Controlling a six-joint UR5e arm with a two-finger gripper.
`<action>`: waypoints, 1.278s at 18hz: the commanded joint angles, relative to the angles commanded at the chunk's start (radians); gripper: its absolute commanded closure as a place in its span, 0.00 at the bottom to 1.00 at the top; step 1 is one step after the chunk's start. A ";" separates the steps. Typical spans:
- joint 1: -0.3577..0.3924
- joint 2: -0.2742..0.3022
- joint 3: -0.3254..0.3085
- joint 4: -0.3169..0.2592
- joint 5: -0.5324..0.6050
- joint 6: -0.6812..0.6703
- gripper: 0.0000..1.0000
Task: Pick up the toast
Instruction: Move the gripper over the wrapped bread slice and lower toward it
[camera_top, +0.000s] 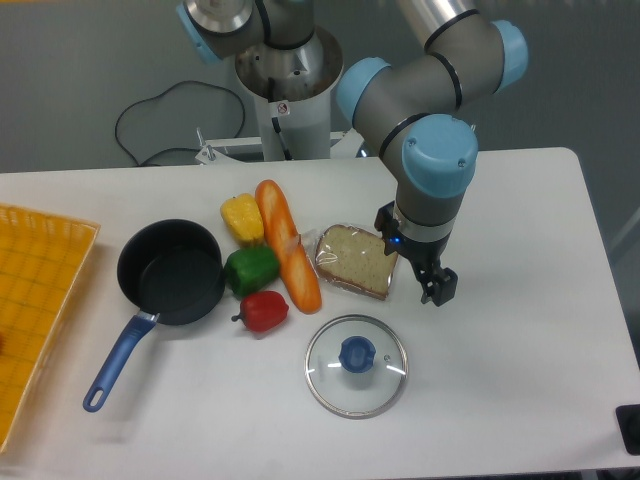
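Observation:
The toast (357, 261), a squarish tan slice in shiny clear wrap, lies flat on the white table (500, 380) just right of the long orange loaf. My gripper (428, 281) hangs right beside the toast's right edge, pointing down well above the table. Its dark fingers (440, 286) show to the right of the slice, and nothing is held between them. The jaws stand wide open.
An orange baguette-shaped loaf (287, 244) lies against the toast's left side. Yellow (242, 217), green (250, 269) and red (263, 311) peppers sit left of it. A black pan with a blue handle (170, 272), a glass lid (356, 364) and a yellow tray (35, 300) also stand here.

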 joint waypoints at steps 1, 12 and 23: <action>0.011 0.018 -0.020 0.002 0.000 0.000 0.00; 0.040 0.107 -0.124 0.015 0.002 -0.198 0.00; 0.034 0.175 -0.311 0.083 -0.008 -0.196 0.00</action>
